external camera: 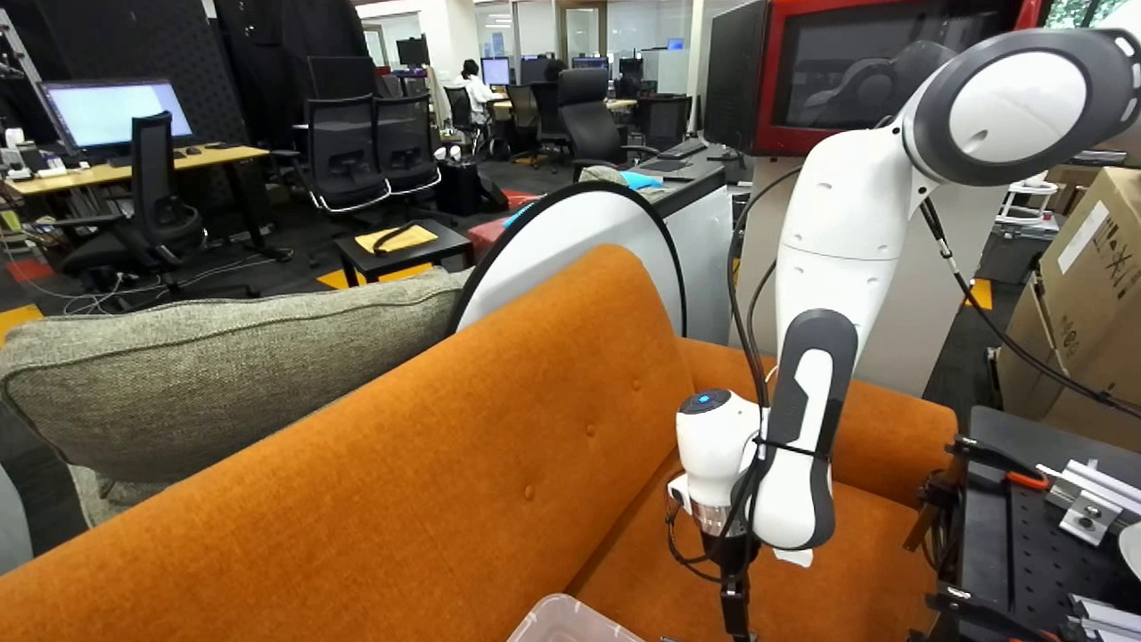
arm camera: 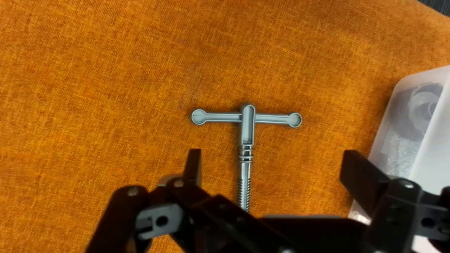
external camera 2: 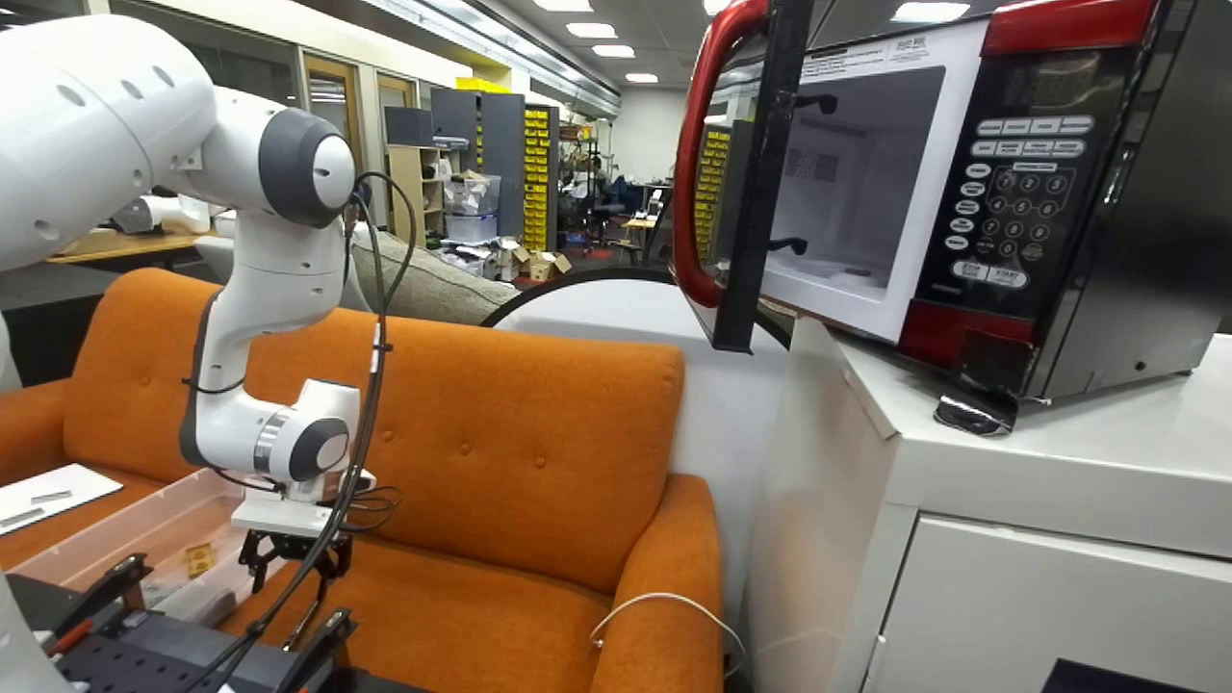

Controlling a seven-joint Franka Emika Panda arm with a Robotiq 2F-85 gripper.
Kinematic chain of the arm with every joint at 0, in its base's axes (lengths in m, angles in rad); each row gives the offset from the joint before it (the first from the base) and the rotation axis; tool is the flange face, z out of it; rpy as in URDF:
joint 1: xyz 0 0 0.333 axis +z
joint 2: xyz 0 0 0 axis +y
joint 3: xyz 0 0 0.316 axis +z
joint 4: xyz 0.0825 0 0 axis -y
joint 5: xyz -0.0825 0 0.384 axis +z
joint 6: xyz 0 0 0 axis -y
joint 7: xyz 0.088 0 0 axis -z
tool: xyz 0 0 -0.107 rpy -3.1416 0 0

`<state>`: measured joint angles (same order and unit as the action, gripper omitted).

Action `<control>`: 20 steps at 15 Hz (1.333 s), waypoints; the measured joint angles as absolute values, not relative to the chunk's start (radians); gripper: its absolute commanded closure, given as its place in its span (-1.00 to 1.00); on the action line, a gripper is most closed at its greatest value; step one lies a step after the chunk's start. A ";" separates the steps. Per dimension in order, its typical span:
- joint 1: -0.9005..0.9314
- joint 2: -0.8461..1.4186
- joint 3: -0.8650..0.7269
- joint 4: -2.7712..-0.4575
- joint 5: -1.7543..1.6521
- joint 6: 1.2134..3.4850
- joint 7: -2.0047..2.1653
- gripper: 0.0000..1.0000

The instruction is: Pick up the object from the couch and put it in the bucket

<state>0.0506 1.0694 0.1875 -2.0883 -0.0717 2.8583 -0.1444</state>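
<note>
In the wrist view the object (arm camera: 248, 126), a grey T-shaped piece with a ribbed, threaded stem, lies on the orange couch (arm camera: 105, 70). Its lower end is hidden behind the gripper's linkage. My gripper (arm camera: 272, 155) is open above it, the stem showing between the fingertips, nearer the left one; nothing is held. Both exterior views show the gripper (external camera 2: 294, 568) pointing down over the seat of the couch (external camera 2: 500, 404). The bucket, a clear plastic bin (arm camera: 436, 161), stands at the right of the wrist view and holds small items. In an exterior view that bin (external camera 2: 135, 525) is beside the gripper.
A black bench (external camera 2: 192, 645) with clamps stands close in front of the couch. A white board (external camera 2: 58, 496) lies on the seat beyond the bin. A red microwave (external camera 2: 866, 192) with its door ajar sits on a white cabinet (external camera 2: 1011, 481). Cables hang along the arm.
</note>
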 measured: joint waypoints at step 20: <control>0.180 1.370 0.148 -1.766 -0.091 2.848 -0.147 -0.89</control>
<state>0.1797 1.3704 0.1481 -1.7664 -0.0914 2.8475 -0.1467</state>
